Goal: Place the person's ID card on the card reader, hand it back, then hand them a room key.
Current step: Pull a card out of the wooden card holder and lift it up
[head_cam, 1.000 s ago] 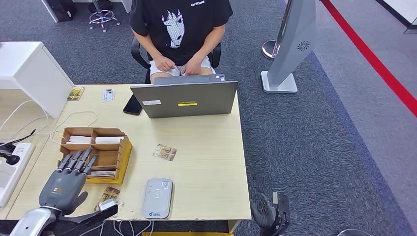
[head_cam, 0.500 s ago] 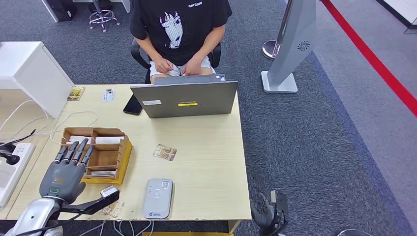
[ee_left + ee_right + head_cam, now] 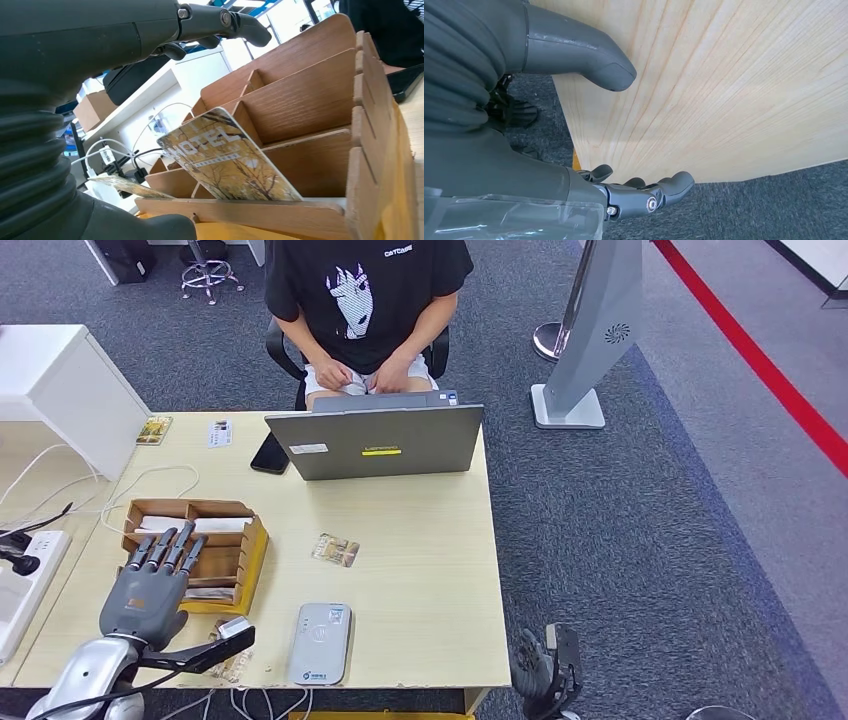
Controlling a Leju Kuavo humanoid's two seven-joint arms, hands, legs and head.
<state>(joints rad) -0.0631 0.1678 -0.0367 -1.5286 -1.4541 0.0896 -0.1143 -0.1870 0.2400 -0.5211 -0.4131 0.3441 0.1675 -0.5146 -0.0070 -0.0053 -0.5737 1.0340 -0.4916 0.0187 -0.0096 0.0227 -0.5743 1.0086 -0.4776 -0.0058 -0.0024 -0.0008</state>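
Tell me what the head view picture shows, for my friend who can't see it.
The robot's grey left hand hovers open over a wooden divided card box on a light wooden desk. A grey card reader and a small patterned card lie nearby, and a person in a black T-shirt sits behind a grey laptop.

The left hand [image 3: 150, 585] is above the wooden card organizer [image 3: 196, 554], its fingers spread over the compartments. Right of the organizer lies a small card [image 3: 335, 550], and the grey card reader [image 3: 320, 643] is nearer the table's front edge.
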